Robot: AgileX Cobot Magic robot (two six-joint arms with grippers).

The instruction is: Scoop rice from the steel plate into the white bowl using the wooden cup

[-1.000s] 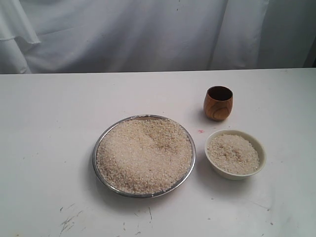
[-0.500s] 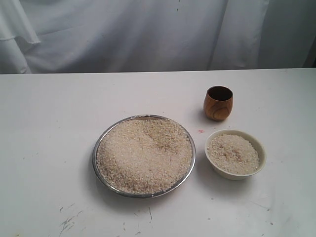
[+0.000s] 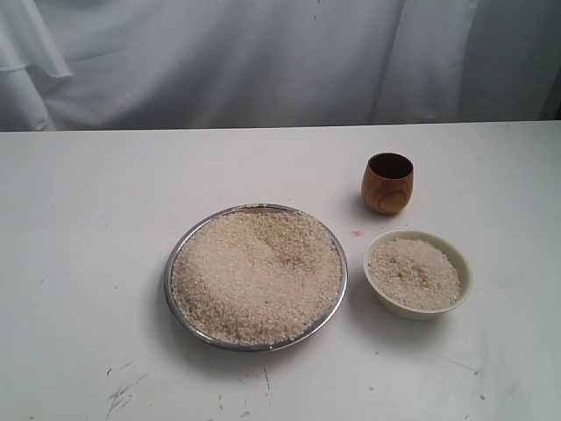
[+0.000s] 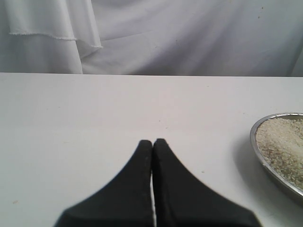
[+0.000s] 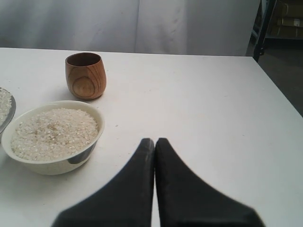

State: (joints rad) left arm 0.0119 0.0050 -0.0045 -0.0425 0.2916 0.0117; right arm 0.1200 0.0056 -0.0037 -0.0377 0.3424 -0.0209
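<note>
Open bench (image 3: 88, 219) surrounds the wooden cup (image 3: 387, 189), which stands apart from the white bowl (image 3: 412, 309); bowl and steel plate (image 3: 168, 279) seemingly almost touch.

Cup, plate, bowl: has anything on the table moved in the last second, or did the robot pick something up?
Nothing visibly changed. The cup stands upright and apart from the bowl, just as before. The plate is in the same spot, and the rice lies heaped in both the plate and the bowl as it did. Nothing was picked up or put down.
</note>
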